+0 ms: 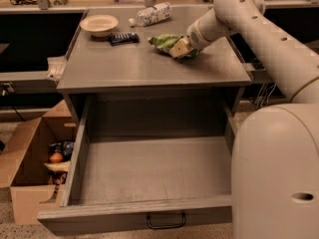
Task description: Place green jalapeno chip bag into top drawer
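The green jalapeno chip bag (pixel 163 42) is lying on the desk (pixel 149 69), toward the back right of its top. A broad stretch of grey surface is running from the bag to the front edge, and a narrower strip is running to the right edge. The pincer (pixel 179 49) is sitting low against the bag's right end, touching the foil; I cannot tell whether it is clenched on the bag or only resting on it. The arm (pixel 234 9) is reaching down to the bag from the right. Just left of the bag a dark packet (pixel 123 37) is lying flat, and further left a bowl (pixel 99 24) is sitting close to the left edge. Behind the bag a white-and-clear bottle (pixel 152 14) is lying near the back edge. Below and in front of the bag the top drawer (pixel 134 215) is standing pulled out past the front edge, its grey floor showing from wall to wall, with a black handle (pixel 166 220) on its front panel. The robot's base (pixel 276 173) is crowding the drawer's right wall, well below the bag. Far down to the bag's left a cardboard box (pixel 25 163) is standing open on the floor
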Tool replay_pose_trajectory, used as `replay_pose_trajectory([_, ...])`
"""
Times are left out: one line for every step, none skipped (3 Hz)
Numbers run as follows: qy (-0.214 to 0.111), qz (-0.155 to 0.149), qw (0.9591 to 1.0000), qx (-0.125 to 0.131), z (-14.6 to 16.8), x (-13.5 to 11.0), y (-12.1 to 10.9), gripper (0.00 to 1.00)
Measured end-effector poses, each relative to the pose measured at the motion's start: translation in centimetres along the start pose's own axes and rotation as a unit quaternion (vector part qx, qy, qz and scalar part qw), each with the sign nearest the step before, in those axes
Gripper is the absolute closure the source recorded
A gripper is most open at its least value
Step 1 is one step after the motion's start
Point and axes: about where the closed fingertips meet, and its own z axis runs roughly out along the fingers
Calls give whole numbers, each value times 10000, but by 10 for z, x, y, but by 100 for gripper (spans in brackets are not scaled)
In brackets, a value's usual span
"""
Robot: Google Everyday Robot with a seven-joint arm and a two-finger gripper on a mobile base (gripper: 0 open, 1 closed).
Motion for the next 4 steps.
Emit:
replay_pose_trajectory([-582,-190,9981,-115,-39,-12,11,88])
replay_pose_trajectory([-1564,-499,9862,-230,-119,-23,29,100])
replay_pose_trajectory([-1987,-802,9763,-314,-151,-24,38,100])
replay_pose_trajectory([-1985,-824,9761,-308,-150,-23,38,100])
